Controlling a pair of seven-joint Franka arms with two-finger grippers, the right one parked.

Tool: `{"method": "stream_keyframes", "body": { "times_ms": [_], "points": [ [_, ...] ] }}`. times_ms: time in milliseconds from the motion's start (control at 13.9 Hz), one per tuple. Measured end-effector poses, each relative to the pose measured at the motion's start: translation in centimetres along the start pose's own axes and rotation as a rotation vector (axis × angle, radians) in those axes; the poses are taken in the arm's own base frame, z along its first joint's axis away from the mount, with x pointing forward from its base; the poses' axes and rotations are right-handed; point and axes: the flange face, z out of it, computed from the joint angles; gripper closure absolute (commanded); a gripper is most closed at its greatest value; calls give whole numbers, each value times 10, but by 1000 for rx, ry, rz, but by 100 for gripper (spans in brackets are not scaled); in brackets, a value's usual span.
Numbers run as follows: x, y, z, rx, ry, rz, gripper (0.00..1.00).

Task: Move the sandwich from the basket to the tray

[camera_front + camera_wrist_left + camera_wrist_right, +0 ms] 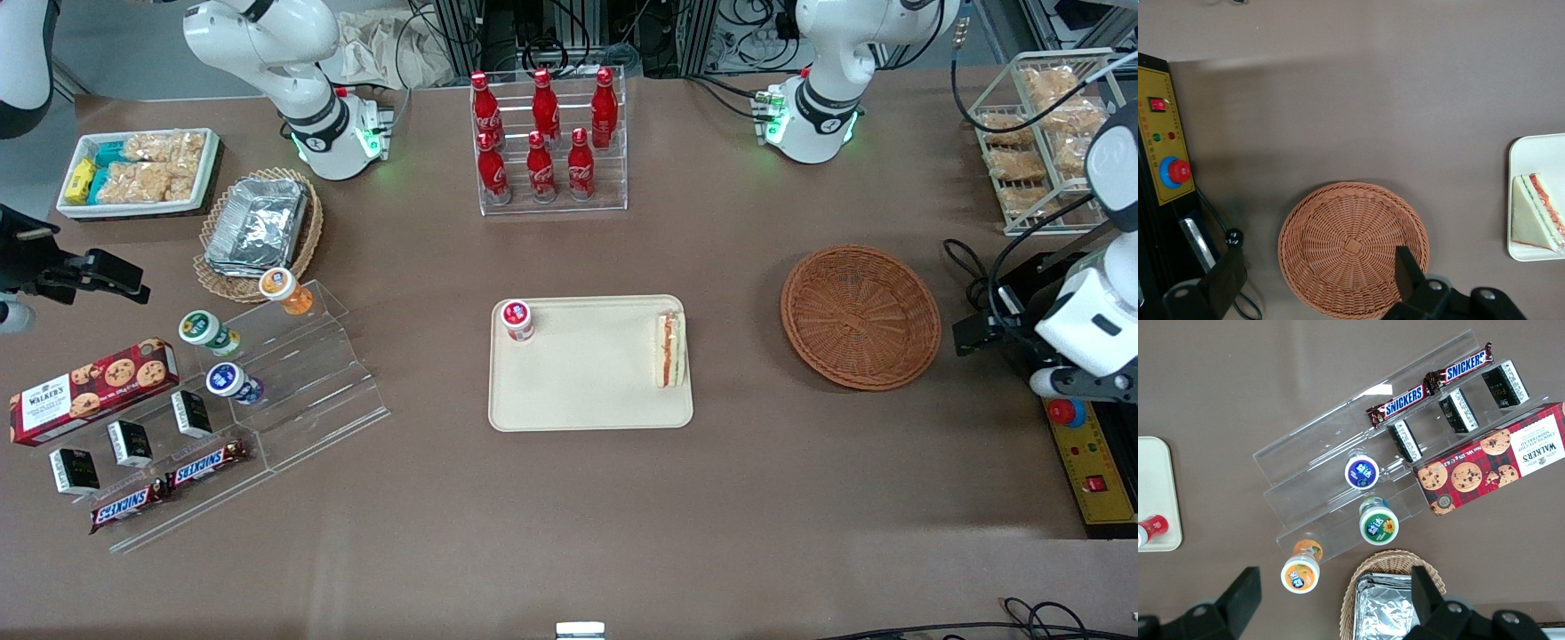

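Observation:
The sandwich [669,348] [1537,213] lies on its side in the cream tray [578,396] [1538,150], at the tray's edge nearest the basket. The reddish-brown wicker basket [860,316] [1353,247] stands beside the tray, toward the working arm's end, with nothing in it. My left gripper [976,334] [1318,277] hovers by the basket's rim, on the side away from the tray. It is open wide, and only the basket's weave shows between its fingers.
A small red-lidded cup [516,320] stands in the tray's corner. A rack of red cola bottles [547,138] is farther from the camera. A yellow control box [1089,444] [1165,153] and a wire snack rack [1045,138] flank the gripper. An acrylic stand [284,391] lies toward the parked arm's end.

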Motion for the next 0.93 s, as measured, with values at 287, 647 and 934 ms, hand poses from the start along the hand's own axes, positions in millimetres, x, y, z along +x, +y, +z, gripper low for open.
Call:
{"method": "stream_keyframes", "body": {
  "times_ms": [287, 647, 934],
  "points": [
    [-14, -13, -26, -8, 39, -25, 0],
    [-22, -20, -34, -34, 44, -44, 0],
    [-24, -26, -31, -34, 31, -55, 0]
  ]
}}
